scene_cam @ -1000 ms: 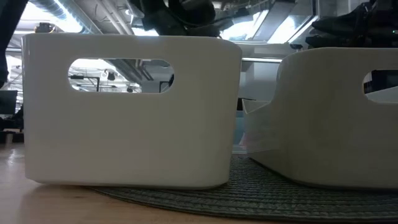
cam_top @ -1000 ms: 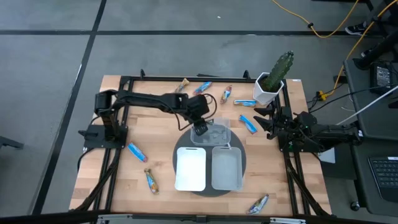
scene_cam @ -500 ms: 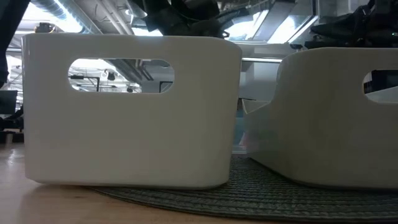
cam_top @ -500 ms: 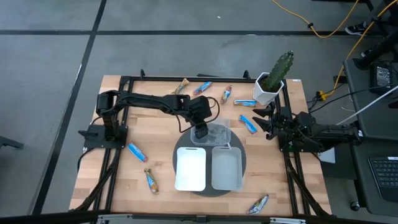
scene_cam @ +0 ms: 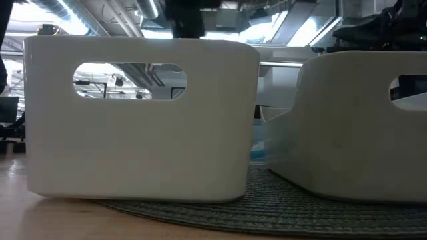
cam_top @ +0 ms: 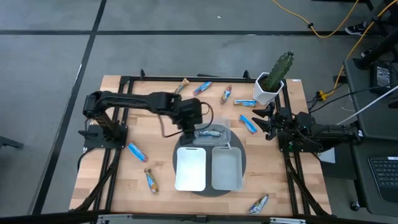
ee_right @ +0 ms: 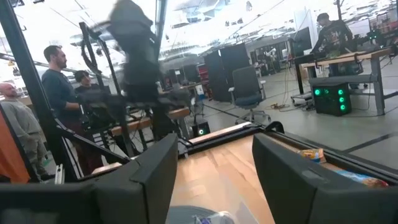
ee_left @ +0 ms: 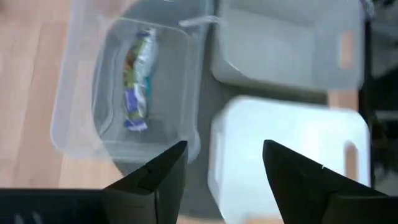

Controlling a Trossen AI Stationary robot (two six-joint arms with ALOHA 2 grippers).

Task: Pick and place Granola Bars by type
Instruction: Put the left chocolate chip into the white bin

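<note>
A blue-orange granola bar (cam_top: pixel 210 132) (ee_left: pixel 138 81) lies flat on the floor of a clear tray (cam_top: pixel 222 139) (ee_left: pixel 74 124). My left gripper (cam_top: pixel 193 127) (ee_left: pixel 224 149) hangs open above the clear tray's left edge, nothing between its fingers. My right gripper (cam_top: pixel 266 121) (ee_right: pixel 214 140) waits open near the table's right edge. More granola bars lie on the wood: several along the far edge (cam_top: pixel 202 88), one (cam_top: pixel 249 124) close to my right gripper, two at the near left (cam_top: pixel 137 151) and one at the near right (cam_top: pixel 258 203).
A white tray (cam_top: pixel 191 168) (scene_cam: pixel 140 120) and a grey tray (cam_top: pixel 227 168) (scene_cam: pixel 360 127) stand side by side on a round dark mat (cam_top: pixel 208 190), just nearer than the clear tray. A cactus in a white pot (cam_top: pixel 273 81) stands at the far right. People stand in the room beyond.
My left gripper has opened and let go of the blue-orange bar, which now lies in the clear tray. The gripper has drawn back toward the table's left edge, and the arm has swung left with it.
</note>
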